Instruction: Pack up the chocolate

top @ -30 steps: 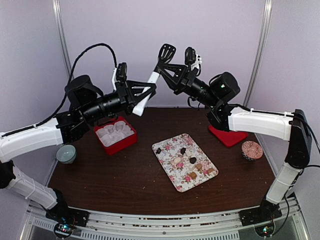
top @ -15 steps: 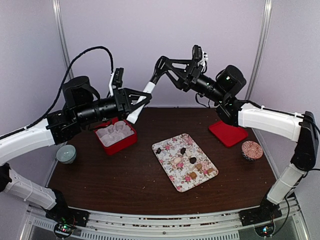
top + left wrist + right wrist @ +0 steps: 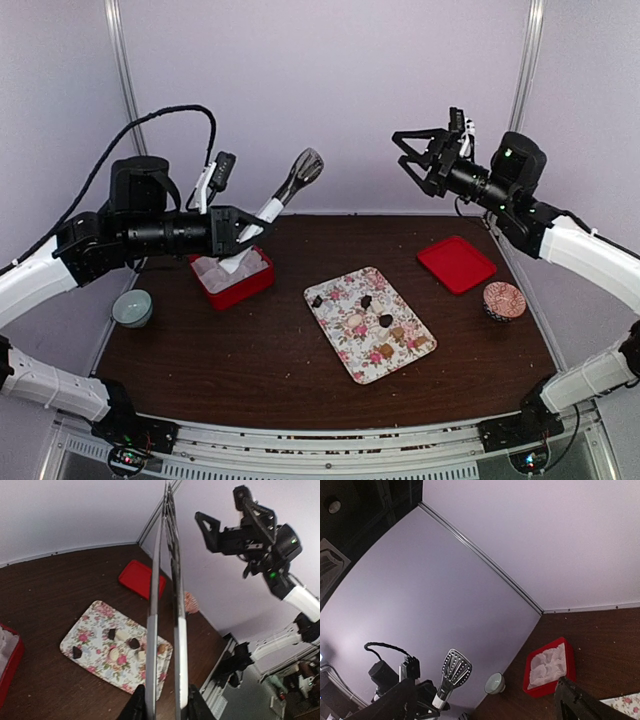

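Several small dark and tan lumps of chocolate lie on a rose-printed tray at mid table; the left wrist view shows the chocolate on the tray below. My left gripper is shut on the white handle of metal tongs, which slant up to the right above the red box. The two tong arms run up the left wrist view from my left gripper. My right gripper hangs open and empty, high at the back right; in its own view the right gripper faces the tongs.
A red box lined with white paper cups stands at the back left, also visible as the red box. Its red lid lies at the back right, with a round pink tin beside it. A small grey bowl sits at the far left.
My right gripper has opened, let go of the tongs and swung away to the right. My left gripper kept the tongs and drew back to the left.
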You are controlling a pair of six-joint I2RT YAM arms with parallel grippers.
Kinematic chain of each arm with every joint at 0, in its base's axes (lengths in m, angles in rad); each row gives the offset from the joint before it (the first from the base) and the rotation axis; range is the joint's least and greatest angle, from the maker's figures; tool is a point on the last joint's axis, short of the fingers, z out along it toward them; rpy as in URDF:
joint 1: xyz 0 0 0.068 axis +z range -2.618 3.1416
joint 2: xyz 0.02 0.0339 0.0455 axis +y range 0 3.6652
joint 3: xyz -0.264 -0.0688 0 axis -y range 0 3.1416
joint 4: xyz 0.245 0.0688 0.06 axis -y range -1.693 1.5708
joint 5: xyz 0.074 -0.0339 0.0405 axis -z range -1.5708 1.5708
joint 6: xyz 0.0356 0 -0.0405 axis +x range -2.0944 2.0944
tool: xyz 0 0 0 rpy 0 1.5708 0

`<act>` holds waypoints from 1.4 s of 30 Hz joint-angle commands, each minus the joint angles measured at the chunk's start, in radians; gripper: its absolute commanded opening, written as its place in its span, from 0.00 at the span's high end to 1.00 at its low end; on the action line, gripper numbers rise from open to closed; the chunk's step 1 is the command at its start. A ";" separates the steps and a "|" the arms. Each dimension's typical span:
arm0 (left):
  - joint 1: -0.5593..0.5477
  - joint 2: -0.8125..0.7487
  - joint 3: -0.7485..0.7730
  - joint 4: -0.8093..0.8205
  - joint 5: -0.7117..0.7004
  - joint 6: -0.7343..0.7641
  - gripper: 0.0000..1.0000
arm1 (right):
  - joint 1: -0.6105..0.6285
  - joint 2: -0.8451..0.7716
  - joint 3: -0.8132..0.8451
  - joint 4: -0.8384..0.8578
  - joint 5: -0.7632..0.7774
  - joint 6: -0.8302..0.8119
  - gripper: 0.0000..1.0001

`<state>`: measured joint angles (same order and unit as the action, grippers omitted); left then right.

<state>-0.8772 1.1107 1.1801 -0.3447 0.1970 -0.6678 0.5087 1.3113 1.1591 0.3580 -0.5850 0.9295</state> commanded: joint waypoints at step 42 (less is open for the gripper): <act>-0.002 0.392 0.073 -0.331 -0.119 0.509 0.72 | -0.169 -0.744 -0.457 -0.981 0.065 -0.386 0.00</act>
<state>-0.8772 1.4719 1.2335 -0.6697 0.1020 -0.1566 0.3470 0.5816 0.7528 -0.7017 -0.5022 0.4873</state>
